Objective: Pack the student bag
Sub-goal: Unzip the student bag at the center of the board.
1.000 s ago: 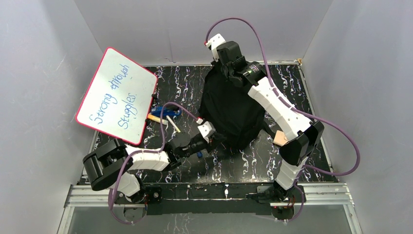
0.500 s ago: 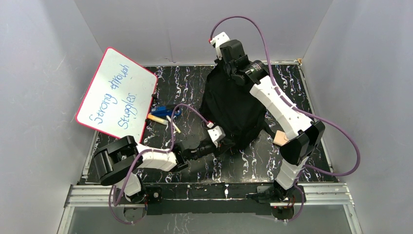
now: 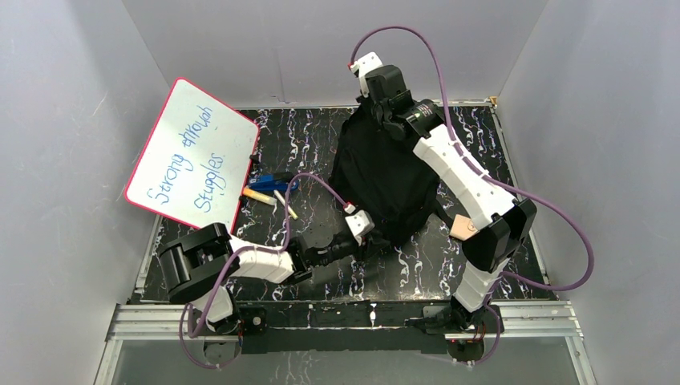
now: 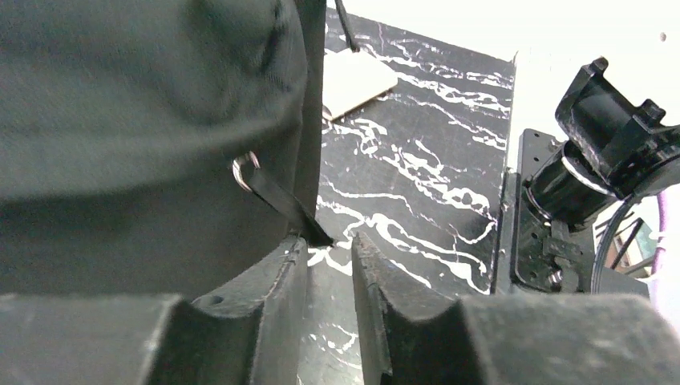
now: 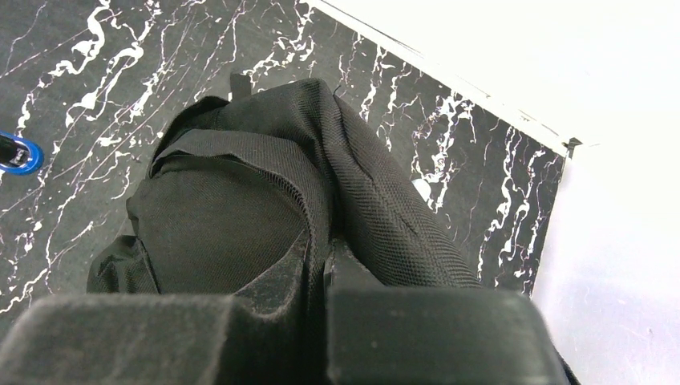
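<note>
Black bag (image 3: pixel 381 180), slumped at centre of frame on the marbled surface (image 3: pixel 305 132); right tool (image 5: pixel 325 250) pinched together on fabric at its upper end; left tool (image 4: pixel 329 245) at its lower edge, narrowly apart, clamping nothing, zip pull (image 4: pixel 277 196) ending right at the gap.

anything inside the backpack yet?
Can't tell. No opening shows in any view, and black fabric hides the inside of the student bag. Lying outside it are pens by the whiteboard and a tan block on its other side.
</note>
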Controlling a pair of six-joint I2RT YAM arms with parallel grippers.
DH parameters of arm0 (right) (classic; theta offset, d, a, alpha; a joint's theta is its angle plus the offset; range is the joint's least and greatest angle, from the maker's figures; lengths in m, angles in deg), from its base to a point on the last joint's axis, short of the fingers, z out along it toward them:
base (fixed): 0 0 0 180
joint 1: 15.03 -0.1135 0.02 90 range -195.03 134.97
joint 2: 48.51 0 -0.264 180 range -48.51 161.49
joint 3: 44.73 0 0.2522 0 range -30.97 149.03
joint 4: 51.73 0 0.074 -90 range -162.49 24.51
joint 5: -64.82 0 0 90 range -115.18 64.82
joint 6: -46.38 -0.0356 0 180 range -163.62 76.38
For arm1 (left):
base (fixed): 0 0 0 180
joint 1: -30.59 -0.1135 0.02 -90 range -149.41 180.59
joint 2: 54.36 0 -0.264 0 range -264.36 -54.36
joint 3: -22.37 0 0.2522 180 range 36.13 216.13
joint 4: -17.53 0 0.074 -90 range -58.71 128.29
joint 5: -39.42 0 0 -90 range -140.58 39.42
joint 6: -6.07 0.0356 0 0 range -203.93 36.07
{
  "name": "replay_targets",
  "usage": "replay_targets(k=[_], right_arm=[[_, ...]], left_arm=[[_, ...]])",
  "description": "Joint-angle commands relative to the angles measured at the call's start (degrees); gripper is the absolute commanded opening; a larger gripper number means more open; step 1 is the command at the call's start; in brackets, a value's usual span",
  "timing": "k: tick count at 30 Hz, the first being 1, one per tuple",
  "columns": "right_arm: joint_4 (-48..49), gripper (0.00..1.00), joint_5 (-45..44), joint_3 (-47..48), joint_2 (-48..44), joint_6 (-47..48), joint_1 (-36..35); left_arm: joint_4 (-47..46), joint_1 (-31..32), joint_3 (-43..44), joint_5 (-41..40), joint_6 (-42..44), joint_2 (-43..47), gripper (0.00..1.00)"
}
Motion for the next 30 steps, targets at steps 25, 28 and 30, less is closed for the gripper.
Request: replay_targets(k=[25,28,30], right_arm=[[6.4,0.00,2.4,-14.4,-10.1,-8.1,9.5],[6.9,0.00,3.7,-17.2,-11.4,-9.7,11.0],[7.5,0.00,4.9,-19.3,-12.2,-10.6,12.5]], left_arm=[[32.7,-19.1,0.8,-13.7,-38.0,12.5,0.54],[28.2,-19.9,1.9,-8.7,-40.9,9.3,0.55],[24.5,-20.5,2.0,-6.3,-43.7,7.1,0.55]])
